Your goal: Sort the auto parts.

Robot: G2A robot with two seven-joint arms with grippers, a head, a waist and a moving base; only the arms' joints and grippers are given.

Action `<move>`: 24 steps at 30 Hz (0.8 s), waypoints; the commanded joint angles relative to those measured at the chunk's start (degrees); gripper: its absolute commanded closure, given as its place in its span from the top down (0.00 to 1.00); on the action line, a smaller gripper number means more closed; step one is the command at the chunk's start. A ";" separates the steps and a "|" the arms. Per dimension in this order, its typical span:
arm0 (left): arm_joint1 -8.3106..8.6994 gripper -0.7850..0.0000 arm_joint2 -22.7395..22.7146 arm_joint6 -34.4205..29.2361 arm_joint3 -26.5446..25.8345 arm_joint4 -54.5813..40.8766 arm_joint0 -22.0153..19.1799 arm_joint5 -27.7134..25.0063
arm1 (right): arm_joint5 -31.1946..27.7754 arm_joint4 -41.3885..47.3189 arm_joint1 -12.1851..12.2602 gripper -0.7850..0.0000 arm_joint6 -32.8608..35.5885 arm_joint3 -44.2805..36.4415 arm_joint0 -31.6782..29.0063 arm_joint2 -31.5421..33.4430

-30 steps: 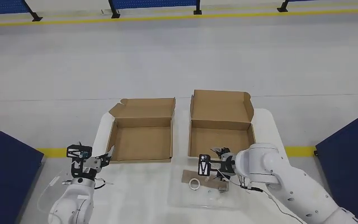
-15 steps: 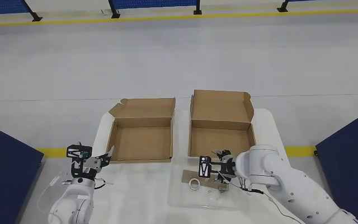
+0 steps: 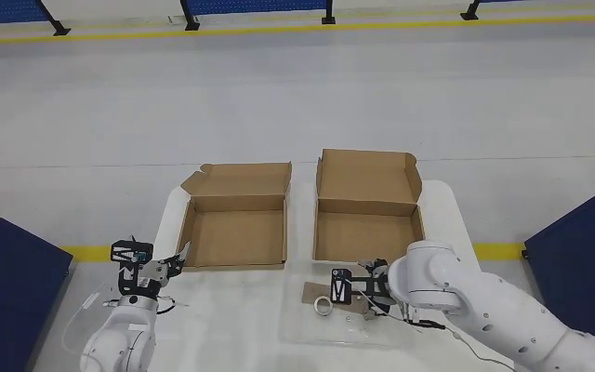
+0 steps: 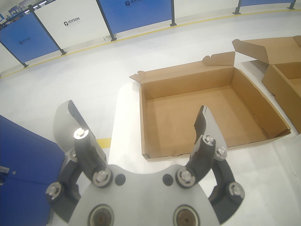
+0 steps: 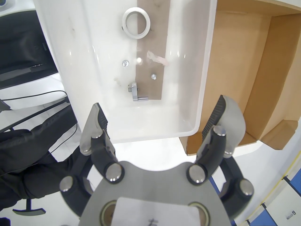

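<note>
A clear plastic bin (image 5: 77, 55) holds the parts: a white ring (image 5: 136, 23), a metal L-shaped bracket (image 5: 136, 93) and two small bolts (image 5: 125, 63). My right gripper (image 5: 160, 111) hangs open well above the right part of the bin, with nothing between its fingers. In the top view the right gripper (image 3: 370, 290) is over the bin (image 3: 311, 330), with the ring (image 3: 323, 305) beside it. My left gripper (image 4: 136, 109) is open and empty at the table's left edge, short of the left cardboard box (image 4: 200, 109); the top view has the left gripper (image 3: 177, 259) by that box's near corner.
Two open cardboard boxes, left (image 3: 237, 237) and right (image 3: 367, 232), stand side by side behind the bin, both bare inside. A brown cardboard strip (image 5: 152, 43) lies under the bin. The right box (image 5: 237, 71) borders the bin closely.
My right gripper has shifted toward the table's near edge, from the right box's front wall to over the bin. The left arm has stayed put.
</note>
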 commanded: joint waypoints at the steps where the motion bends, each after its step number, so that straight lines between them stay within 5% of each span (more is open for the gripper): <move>1: 0.00 1.00 0.00 0.00 0.00 0.00 0.00 0.00 | 0.85 1.72 0.52 1.00 0.85 0.38 2.15 -2.78; 24: 0.00 1.00 0.00 0.00 0.00 0.00 0.00 0.00 | 0.88 -0.38 0.17 1.00 -1.55 1.75 1.55 -5.90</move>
